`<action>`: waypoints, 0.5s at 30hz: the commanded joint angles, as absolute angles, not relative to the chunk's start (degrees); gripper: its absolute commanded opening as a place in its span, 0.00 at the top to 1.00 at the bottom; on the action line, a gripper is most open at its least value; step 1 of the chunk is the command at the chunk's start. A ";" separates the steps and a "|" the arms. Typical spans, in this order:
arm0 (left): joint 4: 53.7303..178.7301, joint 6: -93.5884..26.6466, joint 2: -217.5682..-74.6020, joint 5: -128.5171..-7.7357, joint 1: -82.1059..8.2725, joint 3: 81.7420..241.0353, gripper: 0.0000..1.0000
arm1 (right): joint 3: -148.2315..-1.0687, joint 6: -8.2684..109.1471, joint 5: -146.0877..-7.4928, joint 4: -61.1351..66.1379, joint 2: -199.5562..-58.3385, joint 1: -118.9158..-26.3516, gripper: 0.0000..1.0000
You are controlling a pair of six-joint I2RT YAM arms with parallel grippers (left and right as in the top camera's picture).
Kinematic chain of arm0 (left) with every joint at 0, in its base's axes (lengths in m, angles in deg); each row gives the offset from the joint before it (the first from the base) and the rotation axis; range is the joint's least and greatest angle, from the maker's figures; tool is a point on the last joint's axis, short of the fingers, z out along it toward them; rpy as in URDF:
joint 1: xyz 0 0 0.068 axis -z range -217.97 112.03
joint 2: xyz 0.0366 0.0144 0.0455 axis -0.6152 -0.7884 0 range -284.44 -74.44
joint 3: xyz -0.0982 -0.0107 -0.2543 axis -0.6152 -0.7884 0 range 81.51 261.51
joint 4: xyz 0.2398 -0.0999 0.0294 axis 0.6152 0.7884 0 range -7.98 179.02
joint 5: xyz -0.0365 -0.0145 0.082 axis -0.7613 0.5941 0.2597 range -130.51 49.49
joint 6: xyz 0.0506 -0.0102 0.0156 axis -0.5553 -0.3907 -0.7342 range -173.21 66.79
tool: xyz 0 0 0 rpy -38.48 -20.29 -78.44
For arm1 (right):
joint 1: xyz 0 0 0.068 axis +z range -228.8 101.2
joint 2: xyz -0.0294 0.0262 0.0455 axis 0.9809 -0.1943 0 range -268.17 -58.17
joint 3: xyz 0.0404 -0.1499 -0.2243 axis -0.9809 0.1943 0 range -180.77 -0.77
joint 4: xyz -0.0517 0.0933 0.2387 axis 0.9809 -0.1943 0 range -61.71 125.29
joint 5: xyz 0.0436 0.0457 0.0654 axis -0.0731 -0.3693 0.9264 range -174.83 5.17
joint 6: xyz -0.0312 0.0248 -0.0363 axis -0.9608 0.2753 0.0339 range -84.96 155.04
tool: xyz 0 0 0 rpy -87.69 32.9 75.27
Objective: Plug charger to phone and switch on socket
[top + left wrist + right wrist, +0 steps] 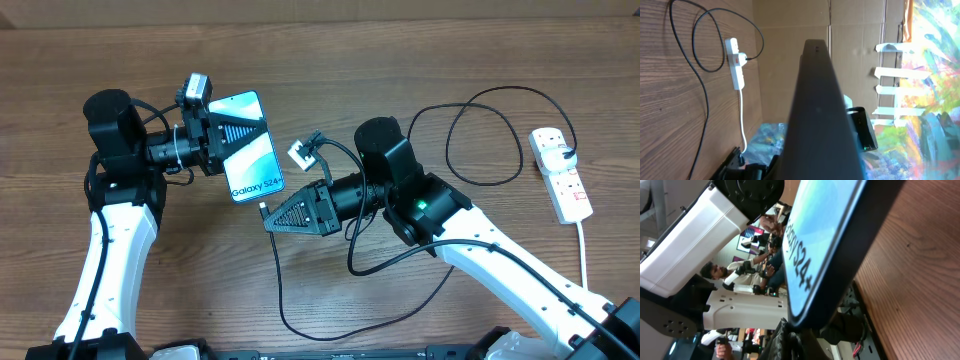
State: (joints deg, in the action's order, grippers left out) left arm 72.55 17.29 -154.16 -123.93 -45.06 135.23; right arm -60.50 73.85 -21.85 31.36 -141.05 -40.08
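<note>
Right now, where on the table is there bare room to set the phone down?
Bare wood: the far edge beyond the phone and the loop of the charger, and the front strip beside the left arm. Crowded: around the right gripper at the phone's end, and by the socket.

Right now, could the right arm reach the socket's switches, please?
Probably yes: the socket sits on that arm's side, only the charger loop between them, though the right tool is busy at the phone.

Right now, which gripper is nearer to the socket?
Right. The left gripper holds the phone, far from the socket; the right gripper, at the phone's lower edge, is somewhat closer.
</note>
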 commanded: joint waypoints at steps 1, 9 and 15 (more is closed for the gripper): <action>72.05 15.76 -153.61 -125.79 -44.38 135.62 0.96 | -61.59 74.13 -23.21 31.91 -140.48 -39.86 0.96; 71.85 15.76 -153.61 -126.13 -43.51 135.62 0.96 | -61.59 74.33 -24.39 32.04 -140.48 -39.86 0.96; 71.06 15.74 -153.61 -126.13 -43.51 135.62 0.96 | -61.59 74.83 -24.52 32.04 -140.48 -39.86 0.96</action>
